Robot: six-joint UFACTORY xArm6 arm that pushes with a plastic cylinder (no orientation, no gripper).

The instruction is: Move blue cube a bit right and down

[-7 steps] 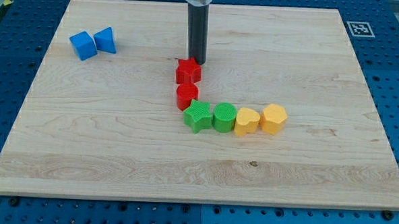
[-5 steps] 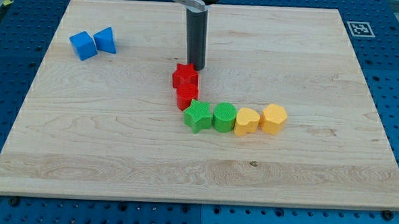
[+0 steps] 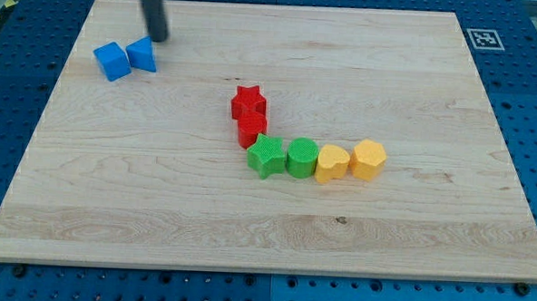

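Eight blocks: on a pale wooden surface (image 3: 411, 220), ridged plastic shapes.
Blue cube (image 3: 112, 60): upper left, touching a second blue block (image 3: 142, 53) (shape unclear).
My tip (image 3: 159, 39): just above-right of the pair, poorly placed for a right-down shove.
Gripper: none, bare rod, holding nothing.

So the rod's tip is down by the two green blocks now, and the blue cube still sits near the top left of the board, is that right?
Not quite. In the camera view my tip is not by the green blocks; it stands at the view's top left, just above the two blue blocks, nearest the right-hand one. The blue cube does sit near the board's top left.
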